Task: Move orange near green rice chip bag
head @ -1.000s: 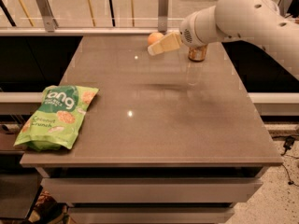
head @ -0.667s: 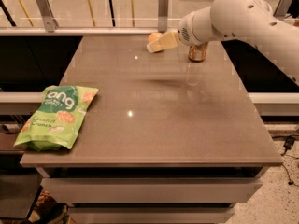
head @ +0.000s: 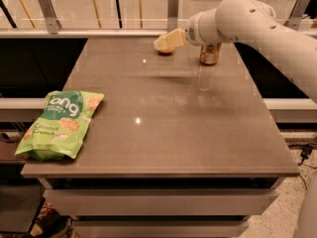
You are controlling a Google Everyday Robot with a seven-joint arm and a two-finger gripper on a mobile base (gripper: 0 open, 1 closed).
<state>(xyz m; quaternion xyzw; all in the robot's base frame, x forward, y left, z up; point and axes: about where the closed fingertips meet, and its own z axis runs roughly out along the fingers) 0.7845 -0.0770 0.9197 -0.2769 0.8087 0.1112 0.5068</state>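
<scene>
The orange [head: 166,50] rests at the far middle of the brown table [head: 168,108]; only its lower edge peeks out beneath my gripper [head: 166,40]. The gripper reaches in from the right on the white arm [head: 237,21] and sits right over the orange, covering its top. The green rice chip bag [head: 62,123] lies flat at the table's near left corner, far from both the orange and the gripper.
A gold-brown drink can [head: 210,53] stands just right of the orange, under the arm. A glass railing with metal posts [head: 172,9] runs behind the table's far edge. Dark gaps drop away on both sides of the table.
The gripper has shifted a little to the left and farther back, so it now covers the top of the orange. The bag and the can have stayed in place.
</scene>
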